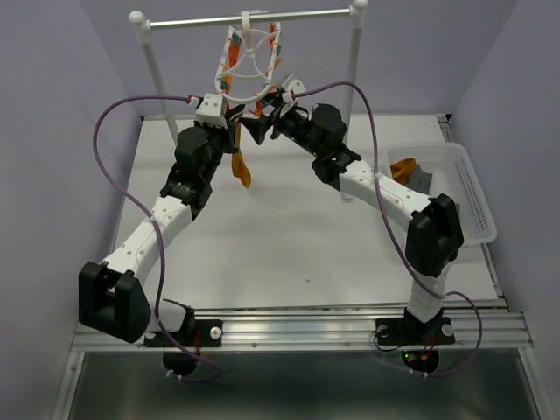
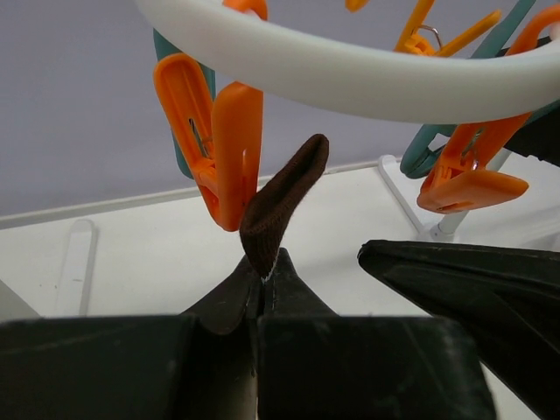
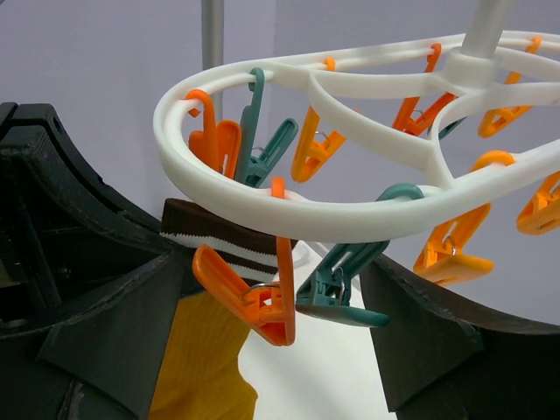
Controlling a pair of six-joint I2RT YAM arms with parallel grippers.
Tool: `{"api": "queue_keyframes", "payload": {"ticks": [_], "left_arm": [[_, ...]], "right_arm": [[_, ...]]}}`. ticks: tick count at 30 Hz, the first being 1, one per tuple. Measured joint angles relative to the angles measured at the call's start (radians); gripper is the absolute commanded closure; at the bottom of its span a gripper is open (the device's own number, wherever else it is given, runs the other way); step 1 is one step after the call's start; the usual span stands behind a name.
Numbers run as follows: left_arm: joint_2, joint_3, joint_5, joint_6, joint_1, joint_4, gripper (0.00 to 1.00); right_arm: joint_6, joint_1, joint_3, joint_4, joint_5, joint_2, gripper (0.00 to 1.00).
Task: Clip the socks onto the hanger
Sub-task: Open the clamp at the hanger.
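The white oval hanger (image 1: 248,61) hangs from the rail, with orange and teal clips under its rim (image 3: 289,210). My left gripper (image 2: 262,265) is shut on the dark brown cuff (image 2: 282,199) of a mustard sock (image 1: 241,166), which hangs down below it. The cuff stands up beside the lower tip of an orange clip (image 2: 220,149) and touches it. My right gripper (image 3: 273,293) is open, and its fingers (image 3: 114,332) straddle another orange clip (image 3: 262,302) and a teal clip (image 3: 343,280). The striped cuff (image 3: 219,243) shows behind the orange clip. In the overhead view both grippers (image 1: 234,122) (image 1: 264,122) sit just under the hanger.
The metal rail (image 1: 249,19) rests on two white posts (image 1: 153,66) at the back of the table. A clear plastic basket (image 1: 468,188) at the right edge holds an orange sock (image 1: 403,166) and a grey sock (image 1: 423,178). Purple cables loop from both wrists.
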Motion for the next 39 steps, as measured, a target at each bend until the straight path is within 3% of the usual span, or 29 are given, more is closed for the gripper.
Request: {"api": "queue_keyframes", "payload": {"ticks": [6, 15, 24, 39], "left_arm": [[0.0, 0.0, 0.003, 0.0, 0.0, 0.0, 1.0], [0.0, 0.0, 0.006, 0.0, 0.0, 0.0, 1.0], [0.0, 0.0, 0.005, 0.0, 0.0, 0.0, 1.0], [0.004, 0.024, 0.016, 0.027, 0.0, 0.0, 1.0]], "right_arm": [[-0.023, 0.018, 0.002, 0.019, 0.006, 0.0, 0.19], [-0.039, 0.027, -0.016, 0.018, 0.053, -0.003, 0.02], [-0.045, 0.027, -0.227, -0.043, 0.138, -0.088, 0.0], [-0.09, 0.027, -0.283, -0.084, -0.043, -0.256, 0.0]]}}
